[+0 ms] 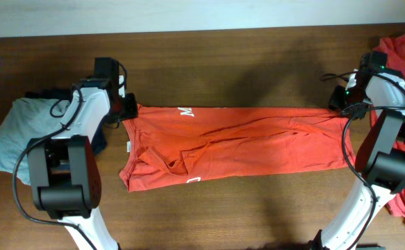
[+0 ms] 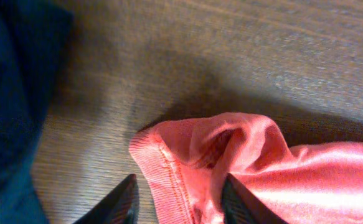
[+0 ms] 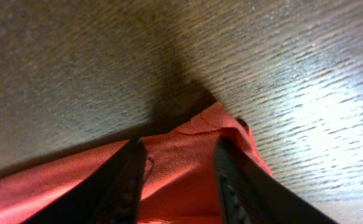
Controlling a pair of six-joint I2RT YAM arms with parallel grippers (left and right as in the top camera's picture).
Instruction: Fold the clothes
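Stretched wide across the centre of the overhead frame, flat on the bench [image 1: 223, 55]: orange-red T-shirt [image 1: 237, 146], creased diagonally, with a scrap of white print at its upper-left edge. At the shirt's upper-left corner, left pincer [image 1: 129, 107]; at the upper-right corner, right pincer [image 1: 344, 107].

In the left wrist view, left pincer [image 2: 180, 202] open, dark fingers [image 2: 128, 202] set apart at the bottom of the frame, ribbed hem corner of the T-shirt [image 2: 243, 162] lying bunched between and above them, not pinched. Along the left edge of that frame, dark navy garment [image 2: 7, 93].

In the right wrist view, right pincer [image 3: 178, 180] likewise open, fingers [image 3: 128, 177] spread, T-shirt corner [image 3: 187, 155] lying loose on the wood between them.

At the left edge of the overhead frame, light-grey garment [image 1: 11, 135], folded. At the far right, heap of orange-red clothes [image 1: 403, 48] running down the frame's edge behind the right arm.
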